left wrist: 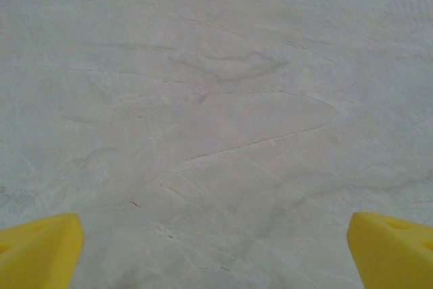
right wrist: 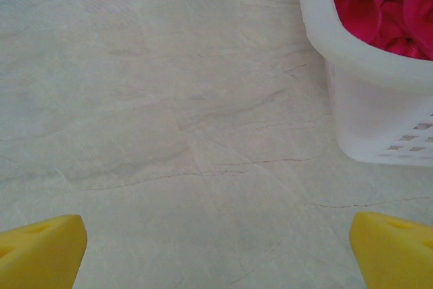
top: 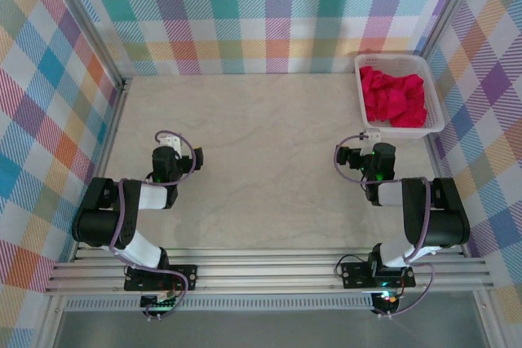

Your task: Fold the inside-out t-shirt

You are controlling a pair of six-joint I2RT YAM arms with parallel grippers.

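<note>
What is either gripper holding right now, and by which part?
Nothing. The left gripper and right gripper are open and empty; the red t-shirt lies bunched in the basket.

A pale, marbled desk [left wrist: 216, 65] runs from edge to edge, cream-grey with faint swirls and hairline cracks. A thin dark vein [left wrist: 257, 142] crosses it at a slant, rising toward the right. Above the vein lies a soft oval swirl [left wrist: 230, 65] in the stone pattern. Well below the vein, the left jaws stand wide apart: their two yellow fingertips [left wrist: 37, 252] sit one below its left end and one beyond its right end, with bare desk between them and nothing held.
</note>
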